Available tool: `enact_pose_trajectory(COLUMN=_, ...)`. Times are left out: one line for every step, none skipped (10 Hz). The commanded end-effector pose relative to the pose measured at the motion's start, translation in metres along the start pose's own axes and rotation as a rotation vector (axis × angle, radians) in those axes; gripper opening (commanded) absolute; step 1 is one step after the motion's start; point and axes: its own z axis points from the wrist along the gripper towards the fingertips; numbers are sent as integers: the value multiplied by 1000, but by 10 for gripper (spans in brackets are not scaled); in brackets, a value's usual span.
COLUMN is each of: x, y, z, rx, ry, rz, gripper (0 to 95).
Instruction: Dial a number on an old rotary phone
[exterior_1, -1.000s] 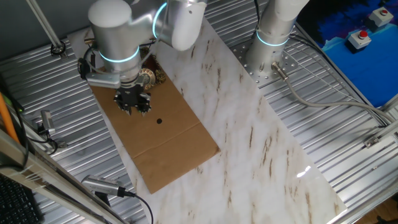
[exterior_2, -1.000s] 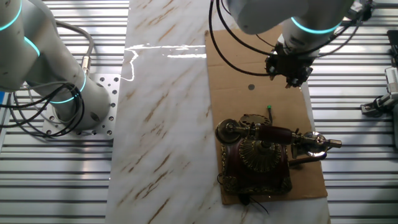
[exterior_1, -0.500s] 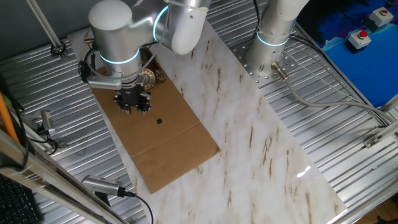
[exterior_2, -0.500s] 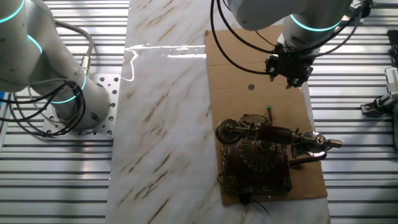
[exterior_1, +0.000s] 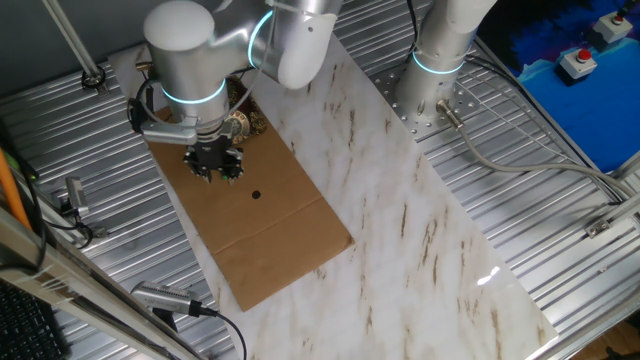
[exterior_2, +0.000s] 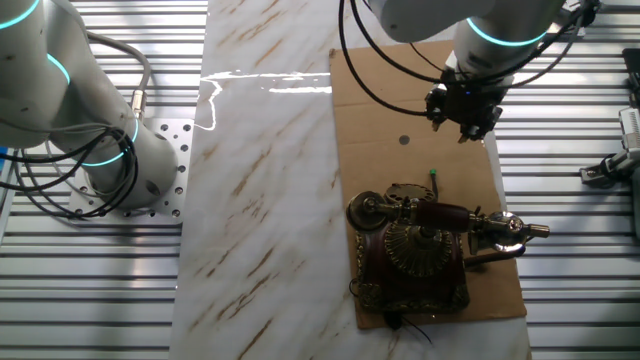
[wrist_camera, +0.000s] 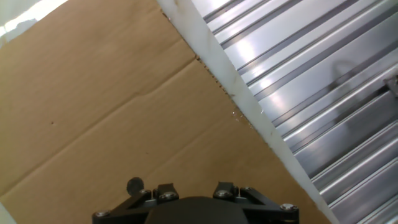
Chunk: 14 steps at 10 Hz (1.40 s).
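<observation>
On the cardboard sheet (exterior_2: 420, 95), near its end: old rotary phone (exterior_2: 425, 250), dark red body, gold trim, handset resting across the cradle, dial uncovered. Beside it: thin black stick with green tip (exterior_2: 434, 178). Above the bare cardboard, well apart from the phone: gripper (exterior_2: 465, 120), fingers partly spread; nothing seen in it. Progress, by my reckoning: dialing not yet begun; approach to the dial and every turn remain.

Matt brown cardboard sheet (exterior_2: 400, 100) on glossy veined marble tabletop (exterior_2: 260, 180).
</observation>
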Motion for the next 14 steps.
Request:
enact_pose_trajectory(x=-2, y=-1, z=0, rx=11, ry=45, rz=3, gripper=380)
enact_pose_trajectory(x=-2, y=-1, z=0, rx=13, ry=56, rz=15, gripper=380)
enact_pose_trajectory(x=-2, y=-1, z=0, rx=14, ry=57, rz=14, gripper=380)
enact_pose_trajectory(x=-2, y=-1, z=0, rx=13, ry=57, rz=17, gripper=380)
enact_pose_trajectory(x=-2, y=-1, z=0, rx=13, ry=54, rz=22, gripper=380)
enact_pose_trajectory(x=-2, y=-1, z=0, rx=15, ry=57, rz=25, gripper=380)
enact_pose_trajectory(x=-2, y=-1, z=0, rx=18, ry=62, rz=30, gripper=380)
enact_pose_trajectory(x=-2, y=-1, z=0, rx=27, ry=76, rz=47, gripper=380)
enact_pose_trajectory(x=-2, y=-1, z=0, rx=39, ry=94, rz=51, gripper=380)
enact_pose_trajectory(x=-2, y=-1, z=0, rx=40, ry=94, rz=57, gripper=380)
enact_pose_trajectory(x=-2, y=-1, z=0, rx=41, ry=97, rz=67, gripper=380)
enact_pose_trajectory(x=-2, y=-1, z=0, rx=43, ry=99, rz=72, gripper=380)
enact_pose_trajectory(x=-2, y=-1, z=0, rx=47, ry=104, rz=75, gripper=380)
enact_pose_trajectory(x=-2, y=-1, z=0, rx=50, ry=110, rz=72, gripper=380)
